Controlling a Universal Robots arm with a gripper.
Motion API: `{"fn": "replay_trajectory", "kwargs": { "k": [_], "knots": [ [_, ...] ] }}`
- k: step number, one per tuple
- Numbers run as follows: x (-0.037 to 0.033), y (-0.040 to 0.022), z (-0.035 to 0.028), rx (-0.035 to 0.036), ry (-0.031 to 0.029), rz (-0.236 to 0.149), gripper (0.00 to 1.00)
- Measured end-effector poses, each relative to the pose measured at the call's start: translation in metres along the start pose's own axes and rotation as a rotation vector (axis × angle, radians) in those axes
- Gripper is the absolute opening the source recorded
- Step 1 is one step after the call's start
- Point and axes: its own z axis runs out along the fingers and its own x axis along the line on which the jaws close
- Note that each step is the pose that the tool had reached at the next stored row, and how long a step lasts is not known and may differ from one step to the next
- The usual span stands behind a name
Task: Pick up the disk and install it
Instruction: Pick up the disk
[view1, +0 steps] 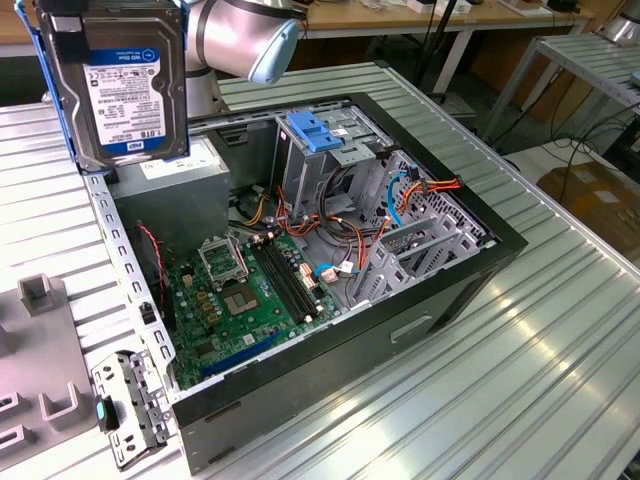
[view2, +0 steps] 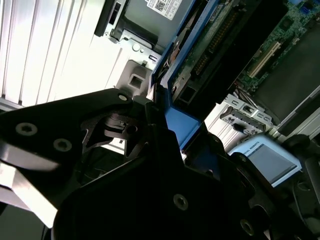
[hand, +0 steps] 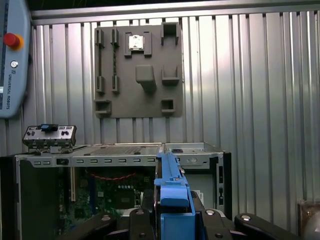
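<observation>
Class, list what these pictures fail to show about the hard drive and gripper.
- Exterior view: the black-and-silver hard drive with blue rails is cut off by the upper edge.
- First wrist view: the drive is edge-on, its faces hidden; the black gripper is cut by the lower edge.
- Second wrist view: the gripper covers the drive's end.

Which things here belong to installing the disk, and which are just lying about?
Job: disk, gripped in the hand; open computer case; drive cage.
Lying about: grey tray; metal bracket with blue tab; control pendant.
</observation>
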Motion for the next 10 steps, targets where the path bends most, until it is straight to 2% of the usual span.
{"fn": "replay_trajectory", "kwargs": {
  "k": [1, 8, 10],
  "knots": [
    [0.0, -0.0011, 0.0001, 0.0047, 0.0006, 0.0, 0.37],
    [-0.0003, -0.0059, 0.0005, 0.0236, 0.0026, 0.002, 0.37],
    [-0.0002, -0.0081, 0.0009, 0.0253, 0.0024, 0.002, 0.37]
  ]
}}
